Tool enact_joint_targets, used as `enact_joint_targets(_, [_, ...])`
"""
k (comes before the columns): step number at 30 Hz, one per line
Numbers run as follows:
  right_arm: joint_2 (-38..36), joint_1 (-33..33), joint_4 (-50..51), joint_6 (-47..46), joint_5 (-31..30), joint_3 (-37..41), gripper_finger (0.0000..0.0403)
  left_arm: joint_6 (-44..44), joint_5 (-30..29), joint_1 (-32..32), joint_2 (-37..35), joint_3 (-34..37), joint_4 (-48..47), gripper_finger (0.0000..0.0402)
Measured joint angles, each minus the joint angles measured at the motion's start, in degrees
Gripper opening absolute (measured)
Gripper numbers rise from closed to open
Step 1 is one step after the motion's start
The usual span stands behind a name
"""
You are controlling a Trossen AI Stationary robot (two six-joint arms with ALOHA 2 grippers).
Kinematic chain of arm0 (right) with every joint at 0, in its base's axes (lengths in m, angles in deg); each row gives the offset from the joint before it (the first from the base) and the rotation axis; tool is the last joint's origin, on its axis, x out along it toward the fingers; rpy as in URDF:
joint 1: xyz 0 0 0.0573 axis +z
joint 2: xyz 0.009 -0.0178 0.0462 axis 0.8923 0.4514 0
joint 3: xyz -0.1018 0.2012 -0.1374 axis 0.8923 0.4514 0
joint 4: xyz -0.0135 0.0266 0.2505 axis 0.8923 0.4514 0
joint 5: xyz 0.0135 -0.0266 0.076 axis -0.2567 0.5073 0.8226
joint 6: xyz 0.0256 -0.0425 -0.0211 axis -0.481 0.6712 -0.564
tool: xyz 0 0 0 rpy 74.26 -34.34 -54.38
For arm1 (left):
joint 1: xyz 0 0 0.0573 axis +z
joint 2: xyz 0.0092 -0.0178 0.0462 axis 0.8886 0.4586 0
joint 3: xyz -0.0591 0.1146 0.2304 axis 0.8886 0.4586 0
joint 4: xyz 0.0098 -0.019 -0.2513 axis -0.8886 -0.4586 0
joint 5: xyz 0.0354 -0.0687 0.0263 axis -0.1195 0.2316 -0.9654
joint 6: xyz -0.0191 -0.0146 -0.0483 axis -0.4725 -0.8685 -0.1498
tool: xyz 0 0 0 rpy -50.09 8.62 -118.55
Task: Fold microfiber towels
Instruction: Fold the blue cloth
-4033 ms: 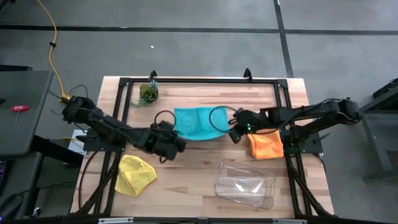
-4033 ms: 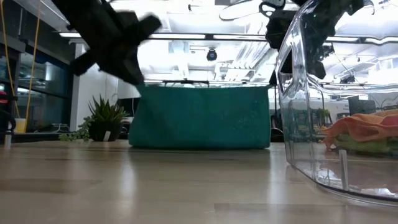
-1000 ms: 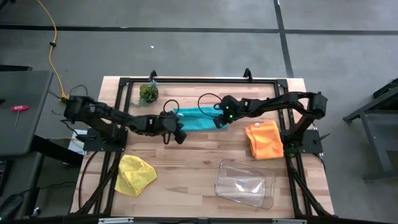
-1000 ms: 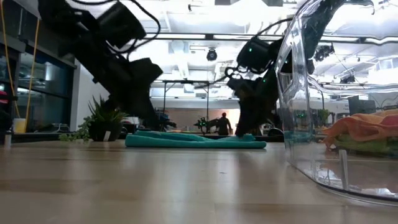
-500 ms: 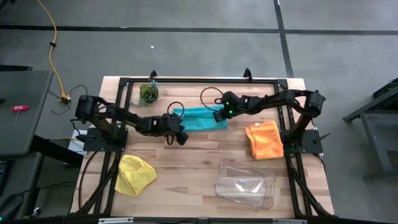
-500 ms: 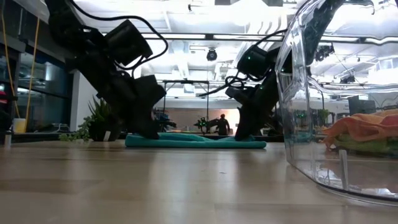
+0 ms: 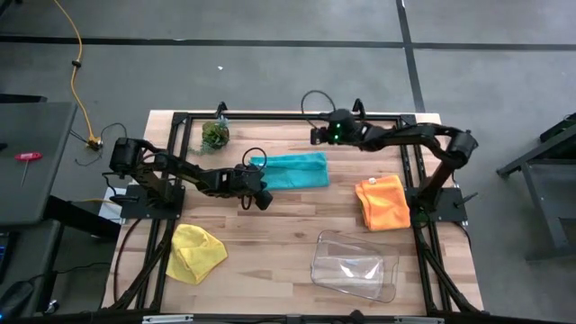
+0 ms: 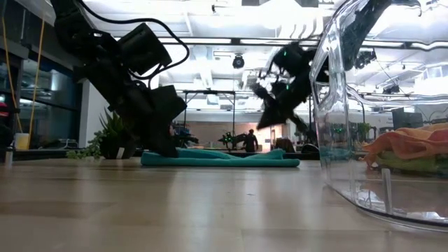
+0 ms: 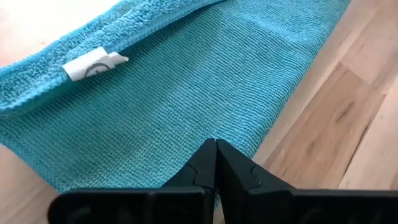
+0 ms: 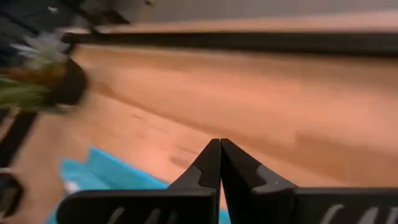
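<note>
A teal towel point(image 7: 290, 170) lies folded flat on the wooden table point(image 7: 297, 225), its white tag point(image 9: 93, 64) showing. My left gripper point(image 7: 262, 186) is shut, its tips down at the towel's left end, by the near edge. My right gripper point(image 7: 317, 136) is shut and hangs in the air beyond the towel's far edge, touching nothing; in its wrist view the towel point(image 10: 106, 173) lies below and ahead. An orange towel point(image 7: 382, 202) lies bunched at the right and a yellow towel point(image 7: 196, 252) at the near left. My left gripper sets its shut fingertips point(image 9: 216, 149) down on the towel's top layer point(image 9: 186, 134), close to the near edge at the left end. The fingers slant down from the table's left. The towel lies flat on the table under them point(image 8: 168, 152).
A clear plastic tray point(image 7: 355, 265) stands near the front edge at the right, large in the low view point(image 8: 378, 105). A small green plant point(image 7: 214, 135) sits at the far left. A black frame point(image 7: 288, 117) borders the table.
My right gripper has come off the towel's right end, risen and swung toward the table's far edge, turning as it went. My left gripper has sunk onto the towel's left end. The towel stays folded flat.
</note>
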Motion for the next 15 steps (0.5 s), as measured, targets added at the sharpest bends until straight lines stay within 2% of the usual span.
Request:
enact_joint_targets(2, [-2.3,-0.3,0.1,4.0,2.9,-0.8,0.0000,0.0,0.0,0.0,0.0,0.0,0.0,0.0000])
enact_joint_targets(6, [-6.2,0.7,4.9,9.7,16.6,-1.6,0.0000,0.0,-0.8,0.0,0.0,0.0,0.0,0.0000])
enact_joint_targets(8, [-6.6,2.3,9.4,11.2,21.4,-1.5,0.0000,0.0,-1.2,0.0,0.0,0.0,0.1,0.0000])
enact_joint_targets(12, [-4.7,6.6,15.6,13.4,20.0,-1.5,0.0000,0.0,-1.3,0.0,0.0,0.0,0.3,0.0000])
enact_joint_targets(15, [-0.8,9.0,16.0,12.1,18.3,-1.5,0.0000,0.0,-1.3,0.0,0.0,0.0,0.3,0.0000])
